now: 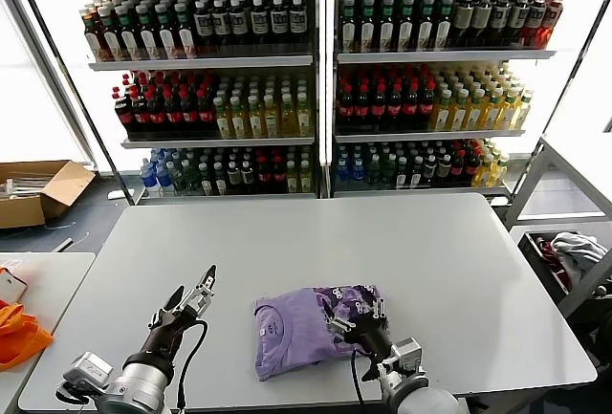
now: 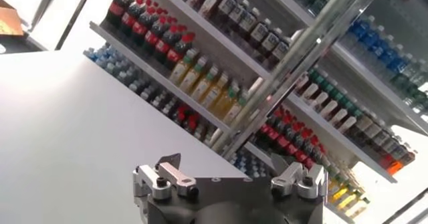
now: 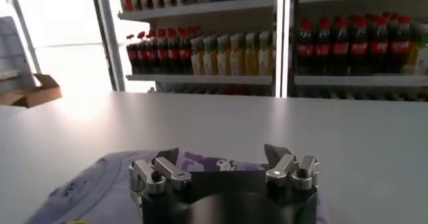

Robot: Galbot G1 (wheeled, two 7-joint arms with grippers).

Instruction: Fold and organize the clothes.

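A folded lavender T-shirt [image 1: 311,328] sits on the white table [image 1: 430,261]. The right gripper [image 1: 356,315] hovers spread open at its right edge, probably not touching. The left gripper [image 1: 191,296], also wide open, hangs left of the shirt, holding nothing.

Lavender T-shirt [image 1: 304,326] (dark purple print)

Folded T-shirt [image 1: 308,328] on surface [image 1: 382,242], near front edge. Left hand [image 1: 191,292] left of it, apart; right hand [image 1: 356,316] over its right part. Bottle shelves [image 1: 316,60] behind surface.
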